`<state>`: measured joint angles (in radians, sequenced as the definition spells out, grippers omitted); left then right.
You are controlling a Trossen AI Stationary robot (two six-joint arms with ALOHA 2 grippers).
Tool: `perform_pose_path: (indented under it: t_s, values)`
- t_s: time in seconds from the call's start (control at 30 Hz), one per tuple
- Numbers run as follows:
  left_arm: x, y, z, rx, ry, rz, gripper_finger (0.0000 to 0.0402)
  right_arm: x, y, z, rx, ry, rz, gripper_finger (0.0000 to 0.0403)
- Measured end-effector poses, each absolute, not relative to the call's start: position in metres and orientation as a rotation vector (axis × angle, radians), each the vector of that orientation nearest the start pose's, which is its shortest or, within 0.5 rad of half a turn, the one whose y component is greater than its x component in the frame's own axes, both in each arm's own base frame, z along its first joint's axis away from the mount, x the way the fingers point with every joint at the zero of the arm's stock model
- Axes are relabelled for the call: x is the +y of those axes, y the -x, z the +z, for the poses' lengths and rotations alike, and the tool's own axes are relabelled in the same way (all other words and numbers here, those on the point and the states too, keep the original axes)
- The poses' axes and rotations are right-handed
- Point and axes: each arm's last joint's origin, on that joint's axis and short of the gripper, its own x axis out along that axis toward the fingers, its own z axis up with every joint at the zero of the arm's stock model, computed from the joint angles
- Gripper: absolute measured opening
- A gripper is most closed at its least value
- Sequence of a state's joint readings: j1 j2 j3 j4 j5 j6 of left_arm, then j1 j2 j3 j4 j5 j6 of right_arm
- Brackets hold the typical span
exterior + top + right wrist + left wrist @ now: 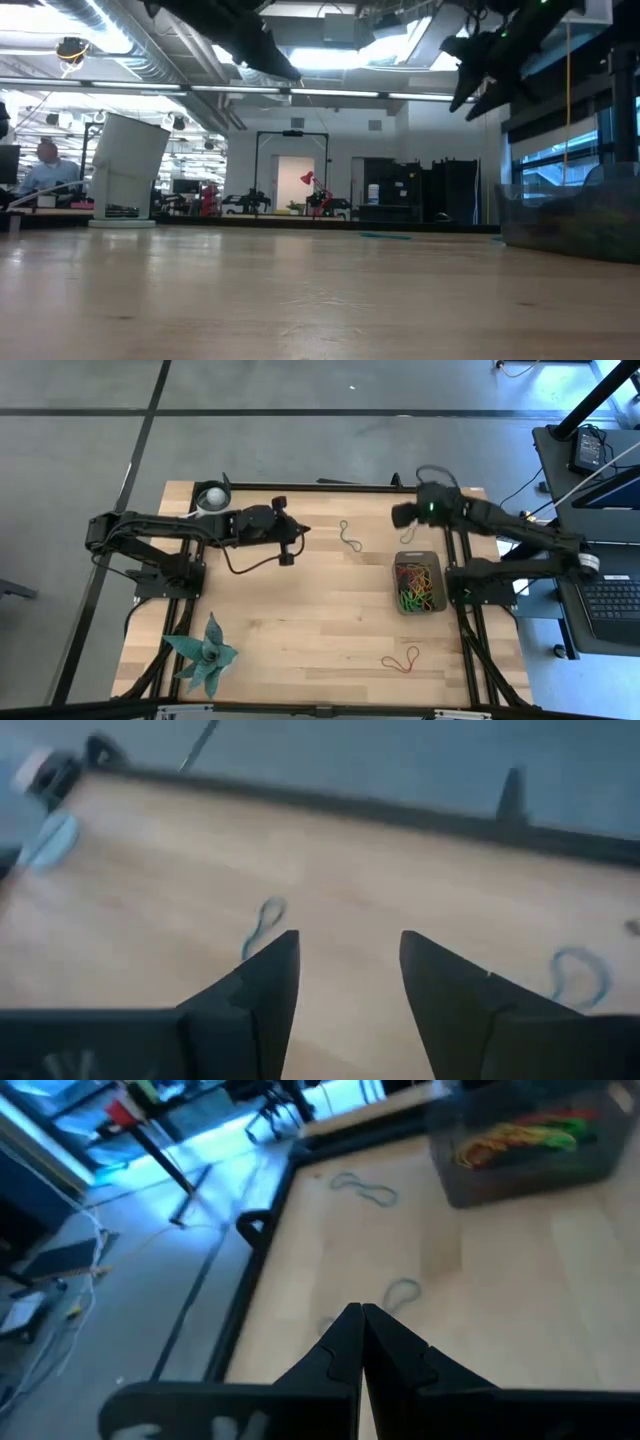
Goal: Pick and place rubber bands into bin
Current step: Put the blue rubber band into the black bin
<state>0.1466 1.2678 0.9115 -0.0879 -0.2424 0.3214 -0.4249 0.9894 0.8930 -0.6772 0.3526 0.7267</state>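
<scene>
Most rubber bands binned; at least two lie loose on the tabletop.

High view: the bin [417,583] holds a coloured heap; a dark band [349,536] and a red band [403,661] lie outside. Left wrist view: left gripper [361,1320], fingers together, is moving. Right wrist view: right gripper [349,956], fingers apart and empty, above the tabletop [400,870].
</scene>
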Motion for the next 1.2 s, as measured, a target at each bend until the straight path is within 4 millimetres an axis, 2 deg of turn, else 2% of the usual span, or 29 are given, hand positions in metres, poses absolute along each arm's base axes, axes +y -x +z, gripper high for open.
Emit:
perform_pose_path:
  t_s: [0.23,0.37,0.47,0.67,0.93,1.2]
  values:
    - [0.06,-0.273,0.287,0.471,-0.253,0.341,0.0003,-0.158,-0.163,0.294,0.65,-0.825,-1.08,0.0178]
    - [0.06,-0.273,0.287,0.469,-0.241,0.344,0.0003,-0.192,-0.162,0.273,0.852,-0.924,-1.163,0.0178]
    - [0.06,-0.273,0.287,0.466,-0.222,0.347,0.0003,-0.208,-0.159,0.25,1.009,-1.03,-1.239,0.0178]
    - [0.059,-0.27,0.277,0.504,-0.143,0.36,0.0003,-0.218,-0.153,0.202,1.196,-1.086,-1.239,0.0178]
    - [0.059,-0.269,0.274,0.529,-0.114,0.364,0.0003,-0.215,-0.143,0.16,1.151,-1.145,-1.277,0.0178]
    - [0.059,-0.269,0.274,0.531,-0.106,0.366,0.0003,-0.217,-0.147,0.153,1.102,-1.12,-1.328,0.0173]
